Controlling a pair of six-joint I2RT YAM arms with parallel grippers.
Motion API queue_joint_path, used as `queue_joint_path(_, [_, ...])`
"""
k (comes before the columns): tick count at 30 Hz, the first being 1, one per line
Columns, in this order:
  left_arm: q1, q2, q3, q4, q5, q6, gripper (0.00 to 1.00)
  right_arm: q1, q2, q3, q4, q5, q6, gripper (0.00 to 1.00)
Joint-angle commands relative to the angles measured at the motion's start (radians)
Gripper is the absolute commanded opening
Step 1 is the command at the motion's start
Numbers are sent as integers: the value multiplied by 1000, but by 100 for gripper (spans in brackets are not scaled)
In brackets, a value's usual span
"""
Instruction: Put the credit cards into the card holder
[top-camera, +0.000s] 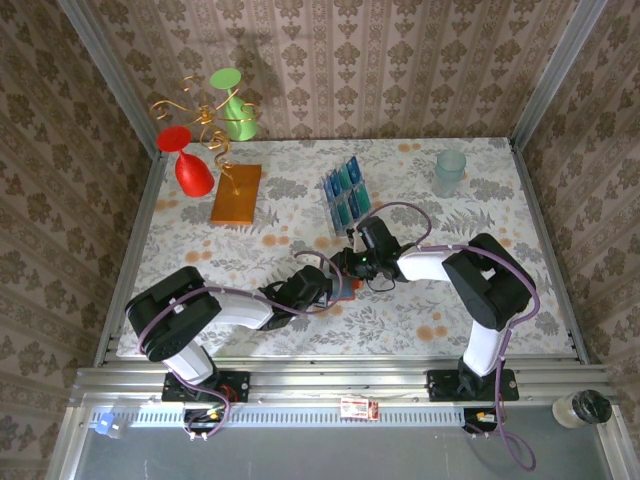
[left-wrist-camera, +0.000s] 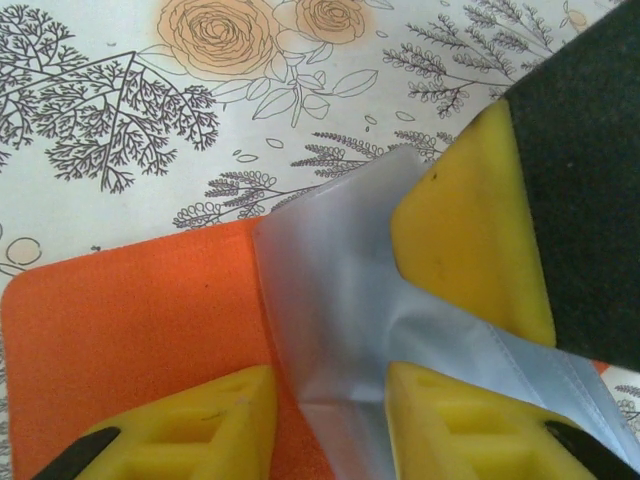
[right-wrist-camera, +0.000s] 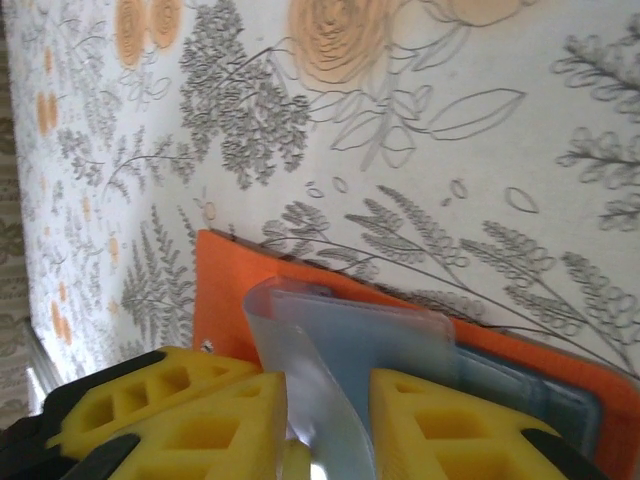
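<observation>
The card holder (top-camera: 348, 288) lies open on the flowered cloth in mid-table, its orange inside (left-wrist-camera: 140, 320) facing up. A grey-blue clear pocket flap (left-wrist-camera: 330, 290) rises from it. My left gripper (left-wrist-camera: 332, 378) straddles that flap, jaws apart, and the flap touches one finger. My right gripper (right-wrist-camera: 328, 380) comes from the other side with the same flap (right-wrist-camera: 350, 340) curling up between its parted jaws. One right fingertip (left-wrist-camera: 470, 240) presses into the pocket. The two grippers (top-camera: 330, 283) (top-camera: 352, 266) meet over the holder (right-wrist-camera: 225, 290). Several blue and teal credit cards (top-camera: 347, 192) stand in a clear rack behind.
An orange-brown slab (top-camera: 236, 193) lies at the back left beside a gold wire stand holding a red glass (top-camera: 190, 165) and a green glass (top-camera: 234, 105). A pale cup (top-camera: 450, 172) stands at the back right. Patterned walls close in the table.
</observation>
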Motion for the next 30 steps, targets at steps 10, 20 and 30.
queue_joint_path(10, [39, -203, -50, -156, -28, 31, 100, 37, -72, -2, 33, -71, 67, 46])
queue_joint_path(20, [124, -470, -129, -234, -58, 10, 100, 96, -45, 54, 6, -33, 87, 54])
queue_joint_path(30, [252, -665, -168, -368, -30, -14, 100, 179, 58, 168, -19, 12, 114, 62])
